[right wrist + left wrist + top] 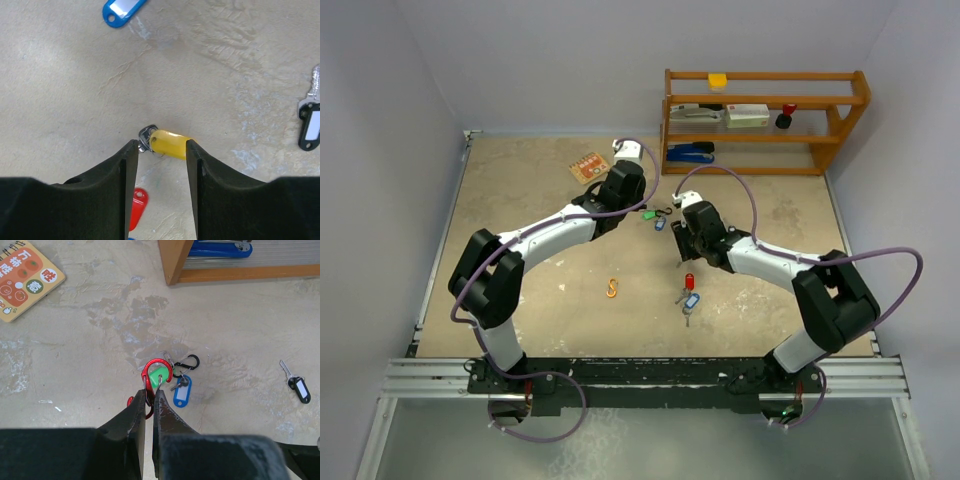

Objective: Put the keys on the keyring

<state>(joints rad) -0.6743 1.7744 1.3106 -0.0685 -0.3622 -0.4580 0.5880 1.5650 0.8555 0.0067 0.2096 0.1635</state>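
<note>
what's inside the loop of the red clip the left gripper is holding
A green tag shows through the loop of the red clip. Whether it is threaded on cannot be told; the left gripper covers the clip's lower half.

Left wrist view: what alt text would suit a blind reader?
The left gripper pinches a red clip. A green tag shows inside its loop, with a blue-tagged key and a black clip beside it.
</note>
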